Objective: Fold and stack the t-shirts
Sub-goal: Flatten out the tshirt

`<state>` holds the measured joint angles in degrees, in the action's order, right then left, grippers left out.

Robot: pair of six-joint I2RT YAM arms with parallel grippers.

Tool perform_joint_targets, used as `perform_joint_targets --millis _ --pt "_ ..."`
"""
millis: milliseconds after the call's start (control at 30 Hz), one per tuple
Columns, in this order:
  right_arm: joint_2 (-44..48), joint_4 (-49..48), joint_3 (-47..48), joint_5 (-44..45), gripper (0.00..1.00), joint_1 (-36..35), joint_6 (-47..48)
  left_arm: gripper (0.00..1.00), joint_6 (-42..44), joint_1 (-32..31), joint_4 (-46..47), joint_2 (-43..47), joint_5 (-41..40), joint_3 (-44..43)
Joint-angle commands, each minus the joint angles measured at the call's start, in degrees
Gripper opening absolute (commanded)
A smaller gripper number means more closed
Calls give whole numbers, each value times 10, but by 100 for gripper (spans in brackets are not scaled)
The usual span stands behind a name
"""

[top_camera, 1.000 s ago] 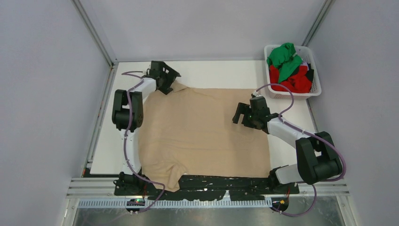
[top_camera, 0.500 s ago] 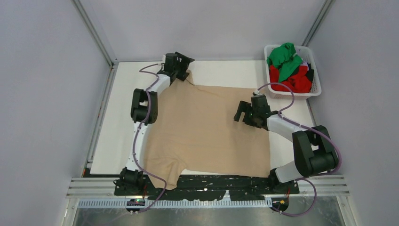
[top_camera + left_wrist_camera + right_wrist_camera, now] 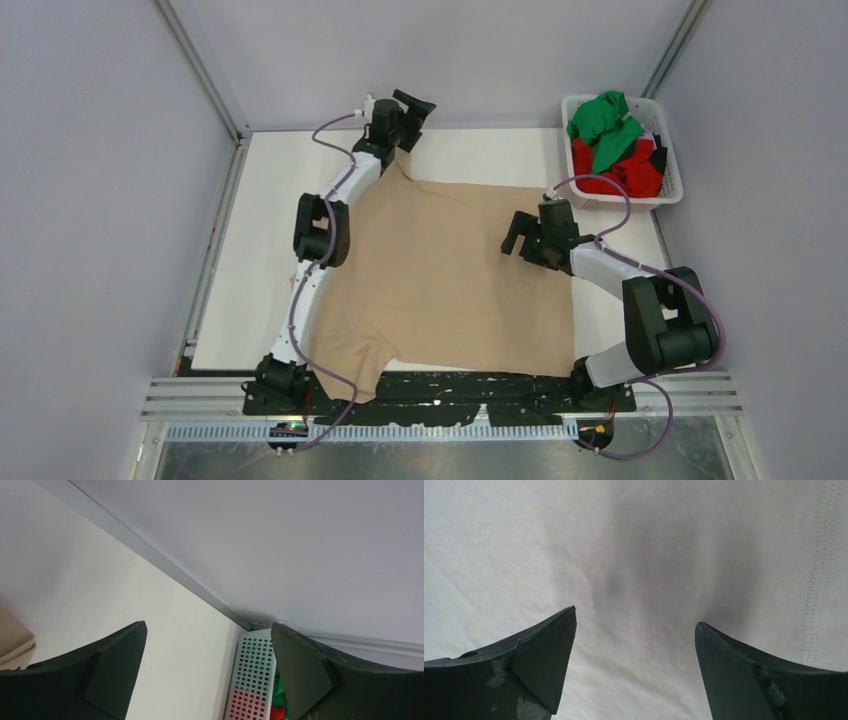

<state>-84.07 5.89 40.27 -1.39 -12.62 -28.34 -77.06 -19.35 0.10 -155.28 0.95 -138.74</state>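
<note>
Left gripper (image 3: 414, 107): jaws spread wide, nothing between them. It is raised at the far edge of the table (image 3: 250, 250). In the left wrist view bare cream tabletop, the grey wall (image 3: 280, 540) and part of the basket show in the gap. A folded edge of the beige t-shirt (image 3: 12, 641) sits just outside the left finger (image 3: 107, 672), cut off by the frame edge. Whether it touches the finger cannot be told.

Right gripper (image 3: 514, 232): jaws also wide apart, holding nothing, facing down over the beige t-shirt (image 3: 440, 280). In the right wrist view, smooth matte knit fills the gap between the jaws, with a soft shadowed dimple (image 3: 639, 570). A double row of stitching (image 3: 819, 580) runs outside the right finger (image 3: 744, 680).

The beige t-shirt lies spread flat and roughly square, under and between both grippers. One far corner draws to a peak below the left gripper. A near sleeve hangs over the table's front edge. The left arm hides part of that side.

Basket (image 3: 671, 194): white plastic lattice, rectangular, beyond the right gripper at the far corner. It holds a crumpled green t-shirt (image 3: 600, 125) on top of a red t-shirt (image 3: 625, 178). A dark scrap at its right side is too small to identify. In the left wrist view the basket wall (image 3: 252, 672) is only partly visible beside the right finger.
</note>
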Motion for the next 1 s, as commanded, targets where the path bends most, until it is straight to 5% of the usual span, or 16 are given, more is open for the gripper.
perform_joint_targets --millis 0,133,233,500,967 --pt "13 -23 8 -2 95 2 4 100 115 9 -14 138 0 66" --pt "19 -26 1 -10 95 3 2 99 131 10 20 271 -79 296" --pt "21 -26 -2 -15 95 2 3 100 141 13 -7 302 -87 352" --pt "29 -24 -6 -15 95 3 6 100 130 18 -105 230 -38 288" --pt "14 -23 -1 -12 96 3 9 100 56 4 -82 164 -31 264"
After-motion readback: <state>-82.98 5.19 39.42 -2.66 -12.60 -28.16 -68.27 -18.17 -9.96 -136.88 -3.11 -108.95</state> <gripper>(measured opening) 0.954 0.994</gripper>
